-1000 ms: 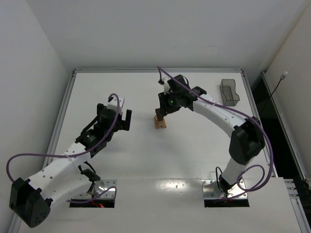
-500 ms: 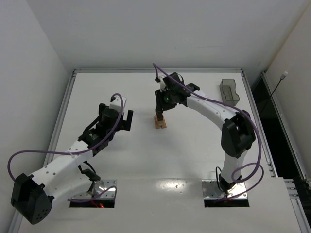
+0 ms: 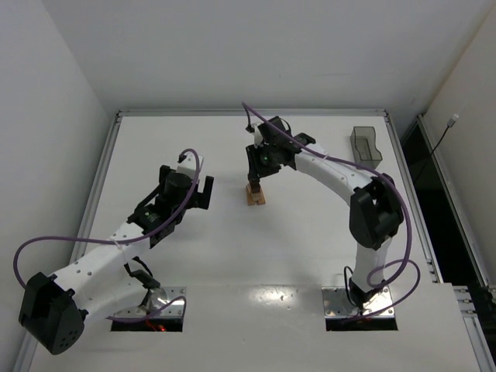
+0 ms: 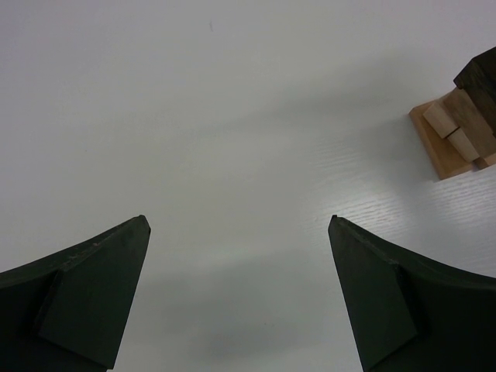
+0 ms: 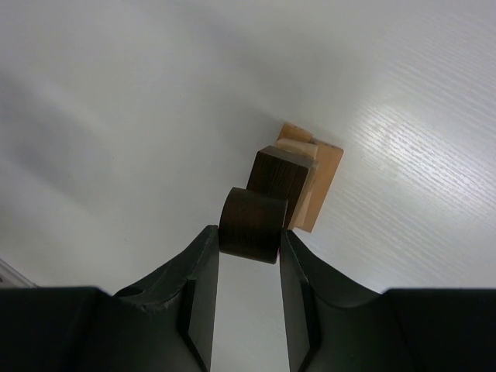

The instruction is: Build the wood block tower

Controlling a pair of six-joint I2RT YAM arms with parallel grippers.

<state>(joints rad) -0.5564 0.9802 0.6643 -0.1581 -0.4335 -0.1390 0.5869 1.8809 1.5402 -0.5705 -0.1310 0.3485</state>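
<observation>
Right claw (image 5: 248,246) grasping a dark rounded block (image 5: 253,223) — close by the tower (image 5: 304,180), centre frame. Left claw (image 4: 239,226) released, spread wide — tower at upper right there.

Grey tray (image 3: 366,146) on the table (image 3: 310,232), far right.

The tabletop (image 3: 310,232) was plain white with a faint fine grain. On it, the tower (image 5: 298,182) showed a light tan base plate, paler tan blocks and a dark brown cube on top. The rounded block (image 5: 252,225) was the same dark brown, the right hand (image 5: 248,242) and left hand (image 4: 239,225) were matt black, and the arms (image 3: 101,263) were white with black joints and purple cables (image 3: 15,267). The tray (image 3: 366,146) by the far right corner was translucent grey.
</observation>
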